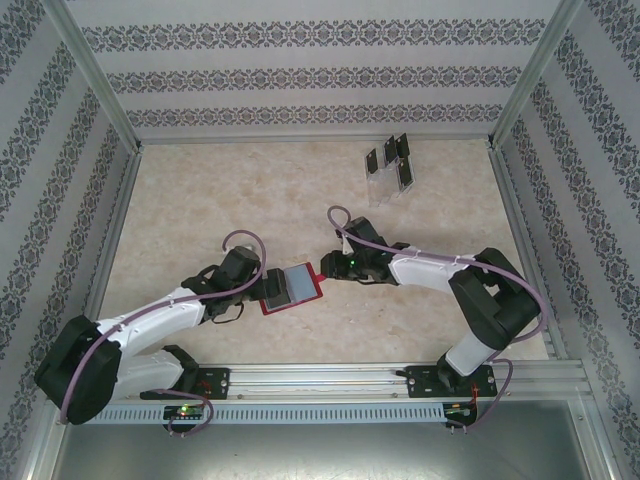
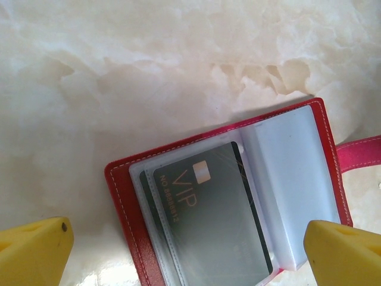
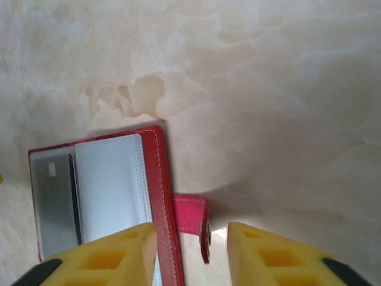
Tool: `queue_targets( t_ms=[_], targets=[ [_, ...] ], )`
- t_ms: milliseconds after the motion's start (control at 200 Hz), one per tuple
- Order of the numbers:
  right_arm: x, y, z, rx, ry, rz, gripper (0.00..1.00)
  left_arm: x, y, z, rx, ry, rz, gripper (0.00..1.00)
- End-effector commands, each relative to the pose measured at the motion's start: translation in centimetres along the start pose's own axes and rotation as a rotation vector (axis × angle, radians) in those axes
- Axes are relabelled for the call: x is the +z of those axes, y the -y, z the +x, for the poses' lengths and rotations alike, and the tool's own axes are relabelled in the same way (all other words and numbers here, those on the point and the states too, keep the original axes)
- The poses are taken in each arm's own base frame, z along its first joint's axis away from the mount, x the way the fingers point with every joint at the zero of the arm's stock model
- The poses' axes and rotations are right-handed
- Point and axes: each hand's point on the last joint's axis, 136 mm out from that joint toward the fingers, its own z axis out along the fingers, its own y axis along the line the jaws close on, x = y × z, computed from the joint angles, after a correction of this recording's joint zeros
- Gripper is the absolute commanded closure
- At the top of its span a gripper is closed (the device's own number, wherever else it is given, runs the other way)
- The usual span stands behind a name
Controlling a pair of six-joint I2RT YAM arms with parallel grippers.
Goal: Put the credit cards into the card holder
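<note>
Table [image 1: 200,200]: pale marbled top, carrying everything listed below.
Left gripper [image 2: 187,238]: is hovering over the left half of the wallet, near the front middle of the table; its yellow fingers [image 2: 33,250] are standing wide apart and gripping nothing.
Wallet [image 2: 122,196]: red, is lying open and flat on the table between the two grippers, with the inner pages facing up.
Card [image 2: 208,226]: dark grey, marked VIP, is sitting inside a clear sleeve on the left page of the wallet.
Right page [image 2: 292,179]: pale grey sleeve, is lying flat just beside the card.
Strap [image 3: 191,215]: bright pink tab, is sticking out from the right edge of the wallet, its end curling down.
Right gripper [image 3: 191,235]: is reaching in at the wallet's right edge; its fingers are standing partly apart on either side of the strap, with bare table showing between the strap and one finger.
Rack [image 1: 385,190]: clear plastic, is standing at the far right of the table, well apart from the wallet.
Remaining cards [image 1: 405,175]: several dark ones are standing upright in the rack.
</note>
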Motion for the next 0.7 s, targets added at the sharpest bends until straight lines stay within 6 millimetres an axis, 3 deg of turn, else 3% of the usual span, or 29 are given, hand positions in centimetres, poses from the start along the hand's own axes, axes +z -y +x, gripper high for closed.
queue_targets(
  t_ms=[0,80,145,415,695],
  targets=[
    [0.2,0.4,-0.9,-0.006,0.015,0.02,0.78,0.6,0.1,0.0,-0.022,0.002,0.024,0.0],
    [0.1,0.9,-0.8,0.001,0.014,0.025,0.92,0.8,0.1,0.1,-0.019,-0.005,0.023,0.0],
    [0.0,1.3,-0.6,0.005,0.013,0.03,0.97,1.0,0.1,0.3,-0.018,-0.013,0.023,0.0],
    [-0.1,2.1,0.1,0.017,0.004,0.041,1.0,2.3,0.7,0.7,-0.02,-0.031,0.058,0.0],
    [-0.1,2.1,0.2,0.022,0.003,0.036,1.0,2.7,3.7,-0.9,-0.009,-0.024,0.148,0.0]
  ],
)
